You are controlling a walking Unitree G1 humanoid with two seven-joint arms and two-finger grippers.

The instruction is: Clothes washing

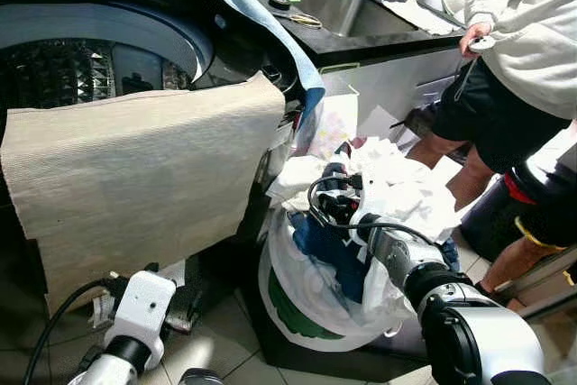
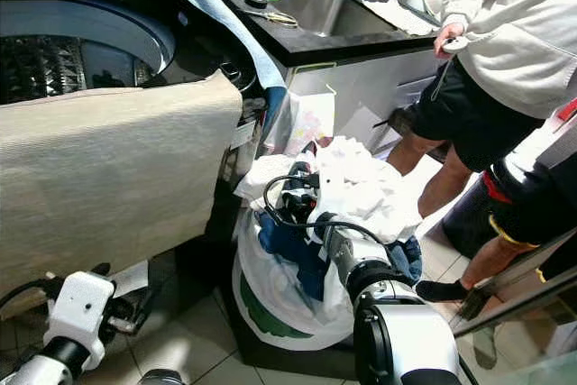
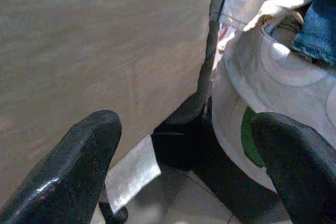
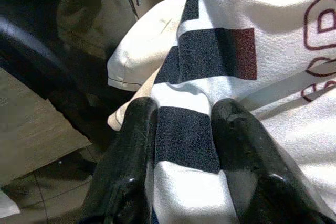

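- the right gripper (image 4: 181, 129) reaches into the laundry bag (image 1: 306, 299) at about 5 o'clock in the head views, and its two black fingers (image 4: 131, 156) pinch a striped white and dark cloth (image 4: 210, 51).
- the bag is full of clothes (image 1: 397, 187) and sits on a black platform just beside the washing machine (image 1: 99, 51).
- a big beige towel (image 1: 144, 169) hangs over the front rim of the washer, at 9 o'clock.
- the left gripper (image 3: 189, 166) is low at 7 o'clock, spread wide and holding nothing, near the towel.
- a person (image 1: 532, 51) stands at 2 o'clock by the sink (image 1: 347, 6).
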